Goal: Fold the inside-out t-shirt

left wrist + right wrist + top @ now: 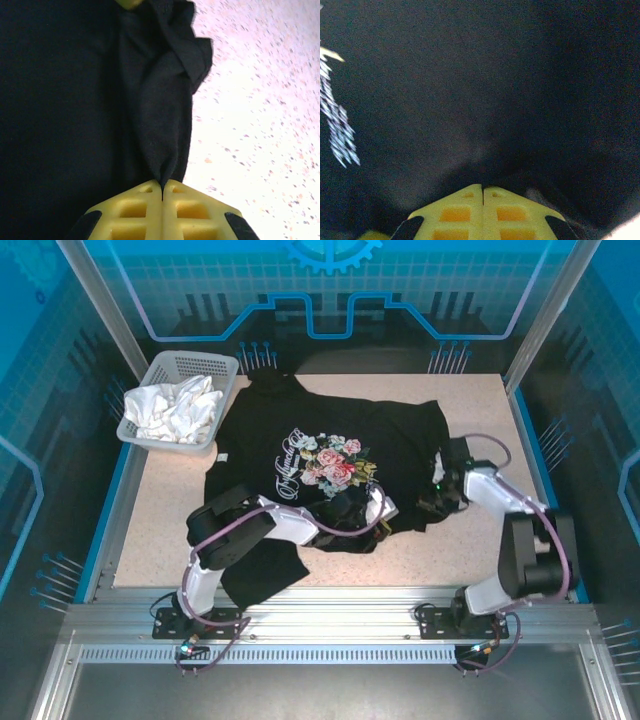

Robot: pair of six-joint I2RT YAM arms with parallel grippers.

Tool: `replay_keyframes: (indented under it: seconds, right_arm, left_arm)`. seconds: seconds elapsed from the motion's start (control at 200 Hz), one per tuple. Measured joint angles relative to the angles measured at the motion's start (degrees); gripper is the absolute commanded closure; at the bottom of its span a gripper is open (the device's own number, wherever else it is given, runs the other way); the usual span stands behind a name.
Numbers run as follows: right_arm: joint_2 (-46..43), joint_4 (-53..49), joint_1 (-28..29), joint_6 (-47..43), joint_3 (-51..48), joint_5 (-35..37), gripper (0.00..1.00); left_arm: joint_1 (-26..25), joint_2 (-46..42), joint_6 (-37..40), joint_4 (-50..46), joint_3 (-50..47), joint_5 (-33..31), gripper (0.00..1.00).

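Upper left, the basket (200, 365) holds a white cloth (175, 410). The left gripper (161, 189) and the right gripper (482, 190) each clench the black t-shirt (400, 435).

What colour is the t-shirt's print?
Pink and white floral print on the black t-shirt; clearest in the top external view.

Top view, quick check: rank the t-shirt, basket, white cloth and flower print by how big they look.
1. t-shirt
2. basket
3. white cloth and print: these look about alike, so they are not ranked.
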Motion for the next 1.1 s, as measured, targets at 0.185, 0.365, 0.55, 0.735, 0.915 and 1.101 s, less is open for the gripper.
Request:
replay_keyframes:
  seconds: [0.185, 0.365, 0.55, 0.735, 0.915, 1.101]
  right_arm:
    - [9.5, 0.6, 0.6, -4.2, 9.5, -0.8, 0.76]
    - [5.9, -1.1, 3.0, -5.6, 8.0, 2.4, 0.62]
    - [-2.6, -3.7, 8.2, -5.1, 1.5, 6.7, 0.57]
    - [-4.5, -6.0, 11.3, -3.7, -3.3, 10.0, 0.53]
    - [-3.1, -6.7, 12.1, -3.5, -2.1, 12.2, 0.52]
    - [0.2, -6.6, 13.2, -3.5, 1.0, 13.9, 0.53]
  left_arm:
    - [3.5, 0.0, -6.3, 2.2, -0.2, 2.6, 1.0]
    - [3.9, 0.0, -10.4, 2.8, -0.2, 4.1, 1.0]
    - [4.0, 0.0, -11.9, 2.8, -0.2, 4.8, 1.0]
    - [4.2, 0.0, -12.0, 2.8, -0.2, 5.2, 1.0]
    - [4.2, 0.0, -12.0, 2.8, -0.2, 5.2, 1.0]
    - [4.2, 0.0, -12.1, 2.8, -0.2, 5.2, 1.0]
